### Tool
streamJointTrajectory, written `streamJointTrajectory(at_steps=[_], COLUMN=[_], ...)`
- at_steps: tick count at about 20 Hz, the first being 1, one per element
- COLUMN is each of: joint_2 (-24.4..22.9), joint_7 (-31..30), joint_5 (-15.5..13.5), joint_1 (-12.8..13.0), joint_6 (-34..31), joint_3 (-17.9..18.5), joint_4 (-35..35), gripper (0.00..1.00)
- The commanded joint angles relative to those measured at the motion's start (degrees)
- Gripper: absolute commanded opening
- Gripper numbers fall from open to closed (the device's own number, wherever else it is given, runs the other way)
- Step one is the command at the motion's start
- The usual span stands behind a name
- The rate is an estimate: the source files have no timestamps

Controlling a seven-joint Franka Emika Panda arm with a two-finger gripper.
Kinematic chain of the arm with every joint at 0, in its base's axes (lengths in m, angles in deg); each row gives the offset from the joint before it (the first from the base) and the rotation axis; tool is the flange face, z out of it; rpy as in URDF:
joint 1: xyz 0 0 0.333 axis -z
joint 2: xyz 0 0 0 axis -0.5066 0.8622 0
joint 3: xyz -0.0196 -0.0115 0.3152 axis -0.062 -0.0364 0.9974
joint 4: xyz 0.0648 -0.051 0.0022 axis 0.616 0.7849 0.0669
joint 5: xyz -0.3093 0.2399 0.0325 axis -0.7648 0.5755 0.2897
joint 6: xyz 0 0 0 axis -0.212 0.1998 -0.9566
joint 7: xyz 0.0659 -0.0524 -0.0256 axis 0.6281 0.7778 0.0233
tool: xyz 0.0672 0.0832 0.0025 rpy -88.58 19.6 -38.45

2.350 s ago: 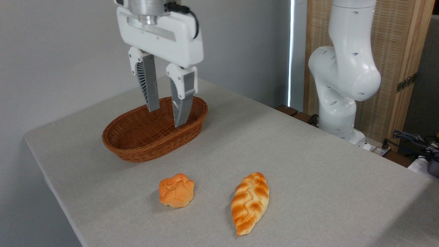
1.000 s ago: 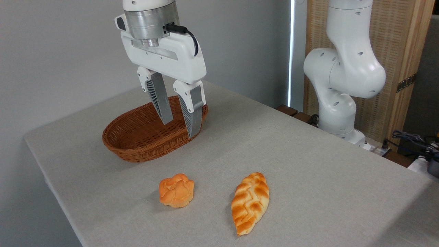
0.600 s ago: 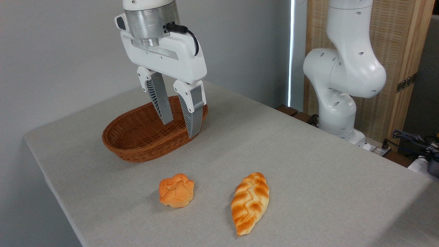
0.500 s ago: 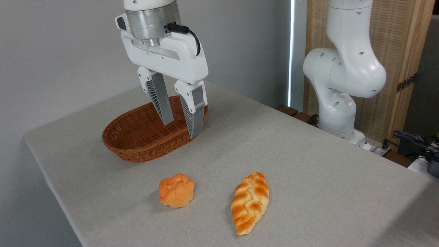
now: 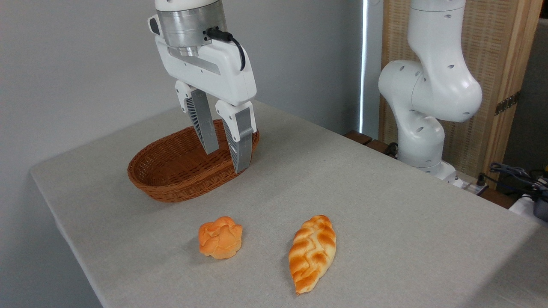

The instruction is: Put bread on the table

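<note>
1. Plainly, the bread [image 5: 312,253] lay flat on the table [image 5: 385,201], close to the front edge and a little right of the middle, one pointed end toward that edge.
2. The claw [image 5: 227,159] hung above the right end of the basket [image 5: 171,179], toward the back left corner; its two fingers stood fully apart, with nothing between them.
3. Judged from this, the placing looked done, and the step in hand was a clear withdrawal.
4. To do it well: lift straight up first, so the fingertips do not catch the basket rim well below them, and keep the fingers parted, since nothing needs holding.
5. Any sideways travel should stay high and away from the front edge, so that neither the bread nor the bun [image 5: 220,237] is nudged.
6. Relative to the claw, the bread sat well apart, nearer the camera and to the right, with bare cloth between.
7. The bun rested to the left of the bread, apart from it and likewise untouched.
8. The basket looked empty as far as its inside showed.
</note>
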Motion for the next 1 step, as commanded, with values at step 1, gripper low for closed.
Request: streamJointTrajectory(at_steps=[1], joint_2=[-0.3], joint_7=[1.17], joint_5=[0.08], joint_1=[-0.11], joint_6=[-0.93], joint_3=[0.17], joint_4=[-0.57], gripper=[1.0])
